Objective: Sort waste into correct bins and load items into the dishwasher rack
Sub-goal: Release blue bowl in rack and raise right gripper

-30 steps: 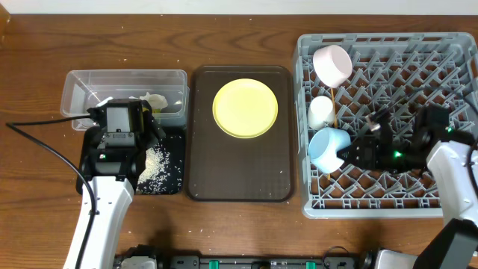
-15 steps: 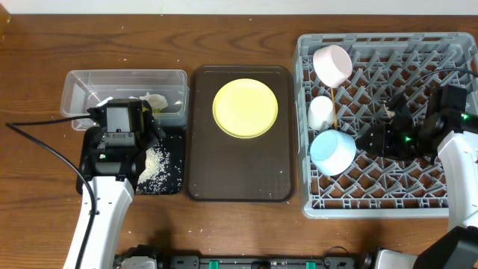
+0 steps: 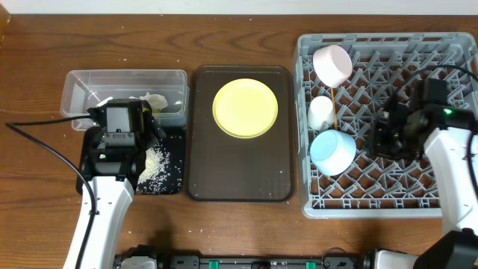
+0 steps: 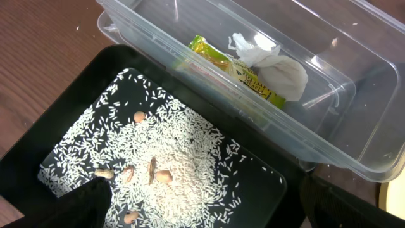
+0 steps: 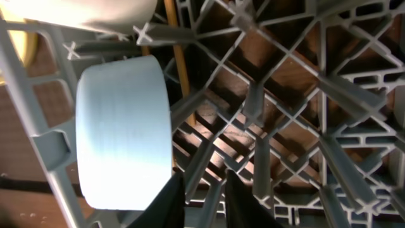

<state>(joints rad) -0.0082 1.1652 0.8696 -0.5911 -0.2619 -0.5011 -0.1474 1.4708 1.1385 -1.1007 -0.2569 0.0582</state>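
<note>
My left gripper (image 3: pixel 122 113) (image 4: pixel 202 215) hangs open and empty over the black tray (image 3: pixel 173 178) (image 4: pixel 82 82), which holds rice grains (image 3: pixel 155 161) (image 4: pixel 183 164) and a few brown bits. Behind it, the clear tub (image 3: pixel 78 86) (image 4: pixel 354 126) holds the green-and-yellow wrapper (image 4: pixel 234 66) and the white tissue (image 3: pixel 155 99) (image 4: pixel 278 66). The yellow plate (image 3: pixel 245 108) lies on the brown serving tray. In the grey rack (image 3: pixel 388 203) (image 5: pixel 354 95) are the pink bowl (image 3: pixel 333 64), white cup (image 3: pixel 321 112), chopsticks (image 3: pixel 334 104) (image 5: pixel 180 63) and blue bowl (image 3: pixel 332 152) (image 5: pixel 123 130). My right gripper (image 3: pixel 382 138) (image 5: pixel 202 183) is narrowly open and empty, just right of the blue bowl.
The dark brown serving tray (image 3: pixel 239 179) sits between the bins and the rack. A black cable (image 3: pixel 45 146) runs across the table at the left. The rack's right half holds only pegs.
My right gripper has let go of the blue bowl and drawn back to the right and away from it. The bowl now rests on its side in the rack. The left arm has not moved.
</note>
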